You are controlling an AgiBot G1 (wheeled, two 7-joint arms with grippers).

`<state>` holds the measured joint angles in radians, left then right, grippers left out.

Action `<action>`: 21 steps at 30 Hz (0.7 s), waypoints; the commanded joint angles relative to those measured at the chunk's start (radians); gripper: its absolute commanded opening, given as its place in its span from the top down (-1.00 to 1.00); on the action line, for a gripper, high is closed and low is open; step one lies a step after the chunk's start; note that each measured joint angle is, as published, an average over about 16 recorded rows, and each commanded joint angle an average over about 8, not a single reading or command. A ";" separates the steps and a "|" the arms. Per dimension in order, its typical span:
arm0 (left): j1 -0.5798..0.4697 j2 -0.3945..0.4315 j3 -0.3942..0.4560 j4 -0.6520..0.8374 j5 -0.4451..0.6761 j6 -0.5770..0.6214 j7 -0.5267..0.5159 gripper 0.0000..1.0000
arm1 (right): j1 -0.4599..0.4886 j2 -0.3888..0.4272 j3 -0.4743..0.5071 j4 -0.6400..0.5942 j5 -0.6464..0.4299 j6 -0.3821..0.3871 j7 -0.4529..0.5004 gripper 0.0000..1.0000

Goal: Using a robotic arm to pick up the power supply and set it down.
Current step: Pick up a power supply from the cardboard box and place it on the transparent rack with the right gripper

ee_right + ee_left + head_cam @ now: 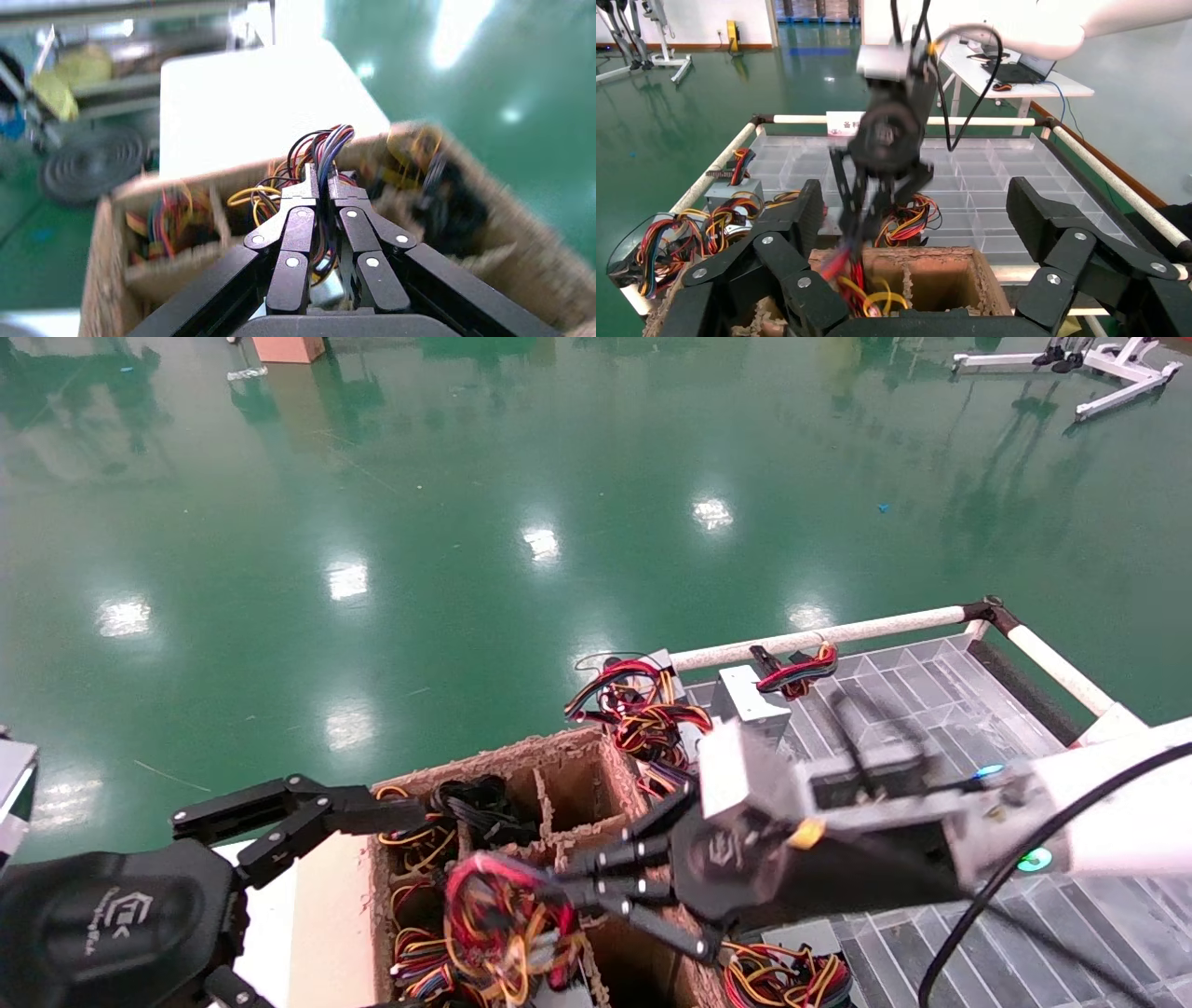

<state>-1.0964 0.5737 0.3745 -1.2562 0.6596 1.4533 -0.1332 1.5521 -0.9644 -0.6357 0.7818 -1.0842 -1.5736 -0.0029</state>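
My right gripper (549,889) hangs over the divided cardboard box (568,775), shut on the red, yellow and black wire bundle (498,919) of a power supply. In the right wrist view the wires (325,151) run up between the closed fingertips of the right gripper (321,188), and a piece of the silver body (325,289) shows below them. The left wrist view shows the same gripper (859,210) from the front, with wires trailing into a box cell. My left gripper (914,210) is open at the box's far left corner, one finger (307,810) reaching toward it.
More power supplies sit at the far end of the clear compartment tray (931,691): a silver box (745,696) and wire bundles (643,710). Another bundle (787,980) lies by the box. White rails (819,633) edge the tray. Green floor lies beyond.
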 commanded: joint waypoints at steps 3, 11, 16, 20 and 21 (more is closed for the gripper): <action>0.000 0.000 0.000 0.000 0.000 0.000 0.000 -1.00 | 0.013 0.031 0.030 0.016 0.093 -0.006 0.010 1.00; 0.000 0.000 0.000 0.000 0.000 0.000 0.000 -1.00 | 0.119 0.072 0.058 -0.002 0.200 -0.005 -0.013 1.00; 0.000 0.000 0.000 0.000 0.000 0.000 0.000 -1.00 | 0.206 0.091 0.059 -0.069 0.219 -0.005 -0.059 1.00; 0.000 0.000 0.000 0.000 0.000 0.000 0.000 -1.00 | 0.279 0.113 0.046 -0.148 0.200 -0.006 -0.106 1.00; 0.000 0.000 0.000 0.000 0.000 0.000 0.000 -1.00 | 0.297 0.119 0.039 -0.169 0.191 -0.006 -0.118 1.00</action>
<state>-1.0965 0.5737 0.3747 -1.2562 0.6596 1.4532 -0.1331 1.8449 -0.8452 -0.6048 0.6135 -0.9058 -1.5789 -0.1214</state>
